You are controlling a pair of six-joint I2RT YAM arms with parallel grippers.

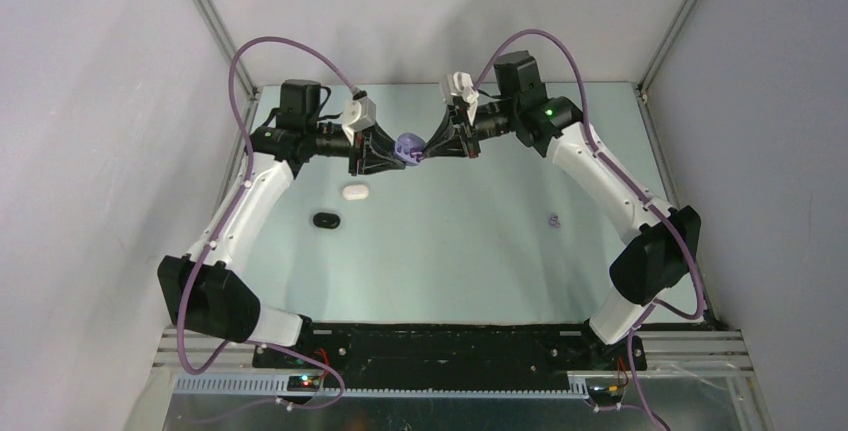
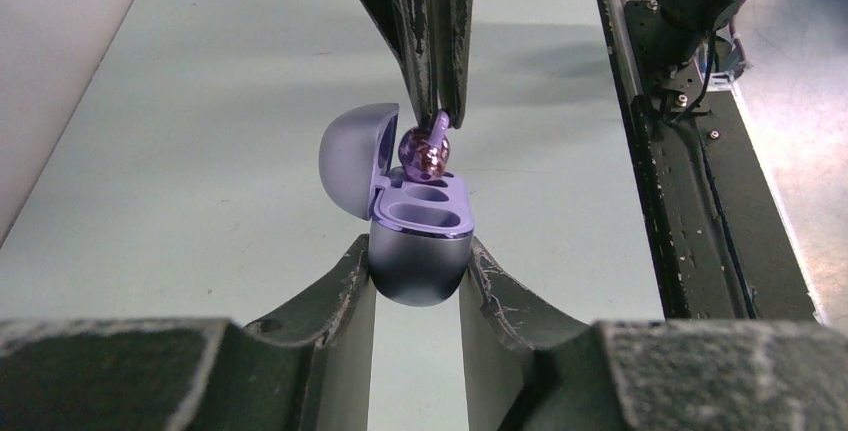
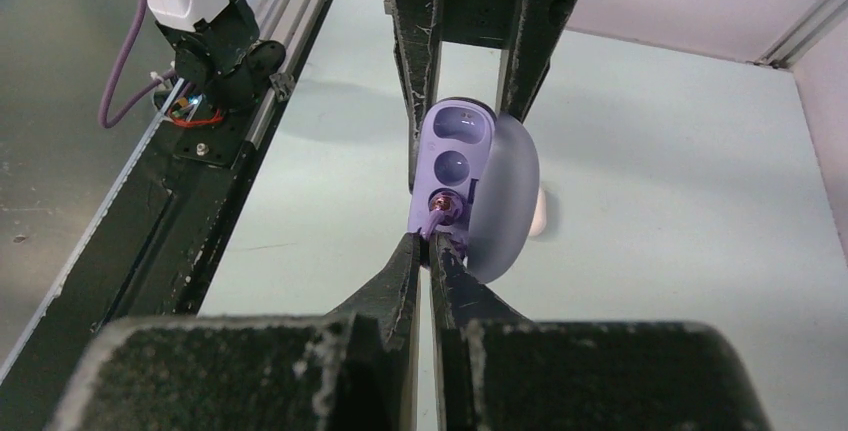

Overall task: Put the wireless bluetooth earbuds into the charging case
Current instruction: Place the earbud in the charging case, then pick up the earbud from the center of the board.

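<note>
1. The left tool (image 2: 417, 269) clamps the lower shell of the lavender charging case (image 3: 455, 166), lid open, above the far middle of the bench (image 1: 450, 261).
2. The right tool (image 3: 432, 249) pinches a purple earbud (image 2: 425, 154) at the case's end, beside two empty sockets.
3. A white case (image 1: 355, 191) and a black case (image 1: 326, 220) lie left.
4. A second purple bud (image 1: 555, 219) lies right, too small to detail.
5. The lid half hides the white case.

No legible text, brand, number or sign in any view, visible faces of the lavender charging case (image 2: 420, 261) plain, earbud (image 2: 425, 153) too small for any marking to be read.
</note>
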